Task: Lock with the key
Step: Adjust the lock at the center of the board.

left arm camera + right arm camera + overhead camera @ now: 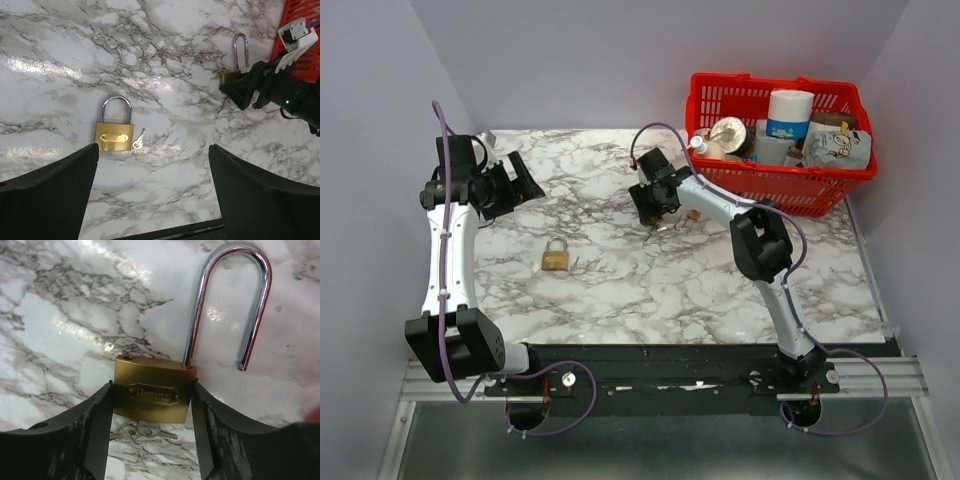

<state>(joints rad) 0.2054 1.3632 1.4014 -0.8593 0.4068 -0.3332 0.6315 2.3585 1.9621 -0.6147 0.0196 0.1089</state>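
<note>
One white marble tabletop (650, 290) carries everything, with a red basket (770, 192) of clutter at its far right corner. Above the surface the left tool (153, 148) hangs with its fingers wide apart — holding nothing. The right tool (151, 405) is clamped on the brass body of the open padlock (152, 390) near the tabletop's middle, shackle swung free at one end. A closed padlock (114, 136) lies flat nearer the left arm. A key bunch (142, 431) sits at the open padlock's base; a single key (138, 139) lies just beside the closed one.
</note>
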